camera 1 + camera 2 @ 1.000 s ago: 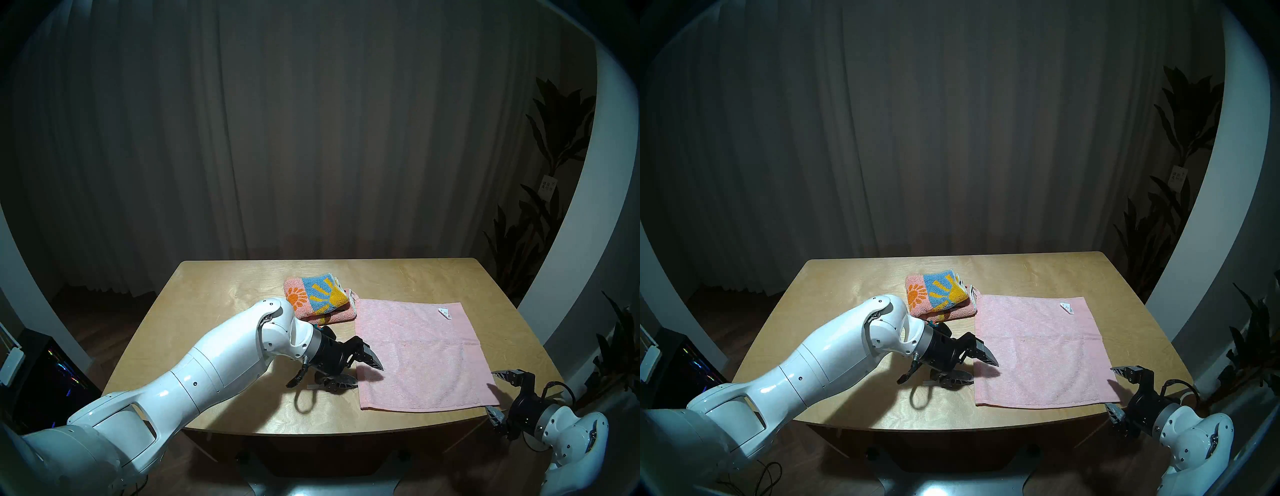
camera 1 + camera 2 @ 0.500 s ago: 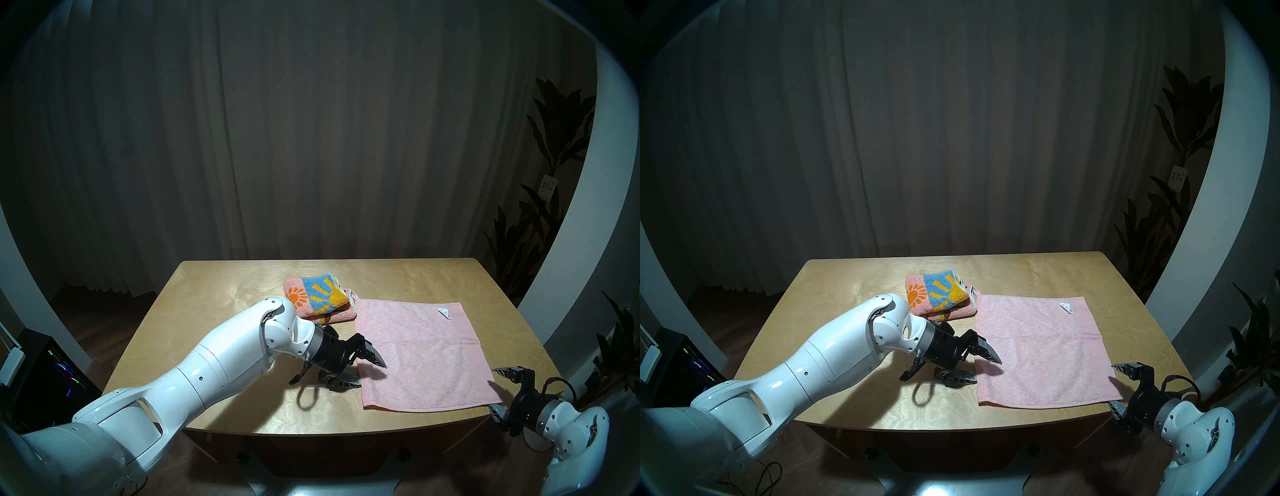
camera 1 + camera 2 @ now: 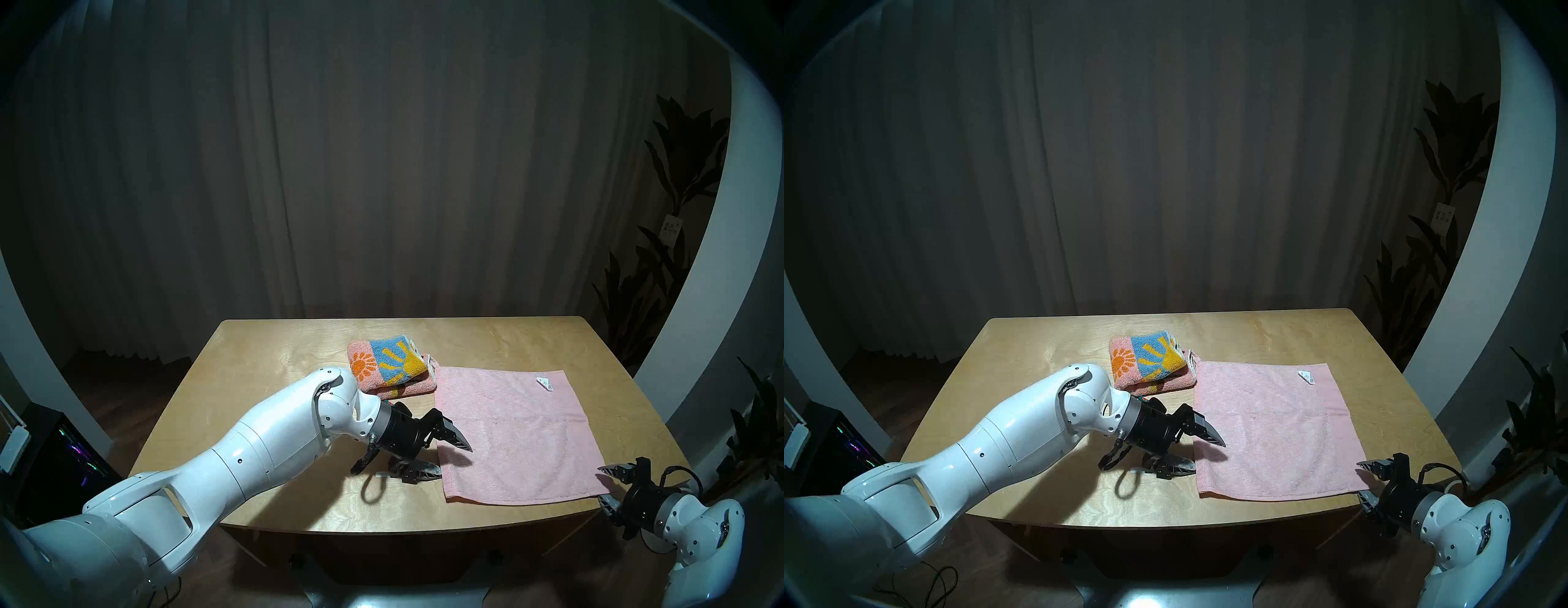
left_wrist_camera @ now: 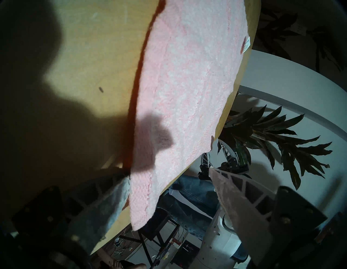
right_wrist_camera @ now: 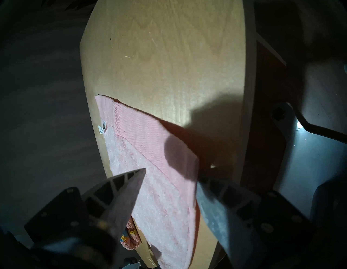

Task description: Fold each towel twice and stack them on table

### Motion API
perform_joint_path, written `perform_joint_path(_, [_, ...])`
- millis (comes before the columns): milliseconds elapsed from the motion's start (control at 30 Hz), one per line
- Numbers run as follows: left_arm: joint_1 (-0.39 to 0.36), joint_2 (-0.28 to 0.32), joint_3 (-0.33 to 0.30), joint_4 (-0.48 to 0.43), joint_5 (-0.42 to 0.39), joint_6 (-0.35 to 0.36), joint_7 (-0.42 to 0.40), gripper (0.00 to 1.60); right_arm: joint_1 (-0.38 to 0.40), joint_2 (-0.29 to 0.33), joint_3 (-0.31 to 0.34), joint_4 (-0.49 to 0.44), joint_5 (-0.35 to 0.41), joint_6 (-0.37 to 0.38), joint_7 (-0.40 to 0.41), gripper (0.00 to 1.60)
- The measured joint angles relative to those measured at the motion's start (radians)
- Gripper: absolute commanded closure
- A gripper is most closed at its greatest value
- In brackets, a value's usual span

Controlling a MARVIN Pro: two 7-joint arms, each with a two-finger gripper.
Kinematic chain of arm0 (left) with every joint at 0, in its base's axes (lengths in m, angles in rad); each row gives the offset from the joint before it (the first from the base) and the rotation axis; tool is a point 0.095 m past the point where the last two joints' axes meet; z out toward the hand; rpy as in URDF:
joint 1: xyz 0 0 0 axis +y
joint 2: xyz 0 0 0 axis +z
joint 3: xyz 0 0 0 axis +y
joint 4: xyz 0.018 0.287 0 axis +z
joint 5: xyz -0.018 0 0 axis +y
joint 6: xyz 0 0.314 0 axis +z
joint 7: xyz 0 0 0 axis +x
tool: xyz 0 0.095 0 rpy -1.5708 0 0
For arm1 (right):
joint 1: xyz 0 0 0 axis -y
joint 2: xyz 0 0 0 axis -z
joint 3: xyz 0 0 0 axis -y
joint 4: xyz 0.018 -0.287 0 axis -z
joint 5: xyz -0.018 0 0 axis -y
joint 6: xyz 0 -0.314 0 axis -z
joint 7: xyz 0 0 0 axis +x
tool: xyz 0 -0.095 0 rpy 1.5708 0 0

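Two pincers bracket the pale pink towel (image 3: 509,433) lying flat on the counter (image 3: 263,382): the left pincer (image 3: 452,460) gapes wide across its left edge, gripping nothing, arm reaching low rightward; the sunflower towel (image 3: 390,369) sits folded behind; the right pincer (image 3: 606,484) straddles the near right corner, partly open.

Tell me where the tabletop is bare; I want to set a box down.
Bare: the table's left side, and the far strip behind both towels. Crowded: the sunflower towel and the spread pink towel fill the middle and right.
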Motion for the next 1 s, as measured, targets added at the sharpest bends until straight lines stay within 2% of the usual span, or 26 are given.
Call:
perform_joint_path(33, [0.001, 0.004, 0.000, -0.003, -0.001, 0.000, -0.002, 0.00, 0.000, 0.001, -0.001, 0.000, -0.001, 0.002, -0.001, 0.70])
perform_joint_path(100, [0.005, 0.011, 0.000, -0.008, -0.003, 0.000, -0.006, 0.00, 0.000, 0.004, -0.005, 0.001, -0.003, 0.005, -0.004, 0.82])
perform_joint_path(233, [0.018, 0.028, -0.005, -0.021, -0.007, 0.000, -0.025, 0.00, -0.001, 0.006, -0.017, 0.008, -0.008, 0.013, -0.011, 0.90])
perform_joint_path(600, [0.041, 0.050, -0.010, -0.040, 0.020, 0.001, -0.090, 0.00, -0.011, 0.000, -0.033, -0.004, -0.003, 0.026, -0.014, 0.90])
perform_joint_path(900, [0.039, 0.018, -0.001, -0.022, 0.064, 0.001, -0.131, 0.00, -0.016, -0.009, -0.042, -0.010, 0.000, 0.028, -0.011, 0.92])
perform_joint_path(1000, [0.036, 0.005, 0.004, -0.014, 0.077, 0.001, -0.142, 0.00, -0.016, -0.012, -0.044, -0.011, 0.000, 0.027, -0.010, 1.00])
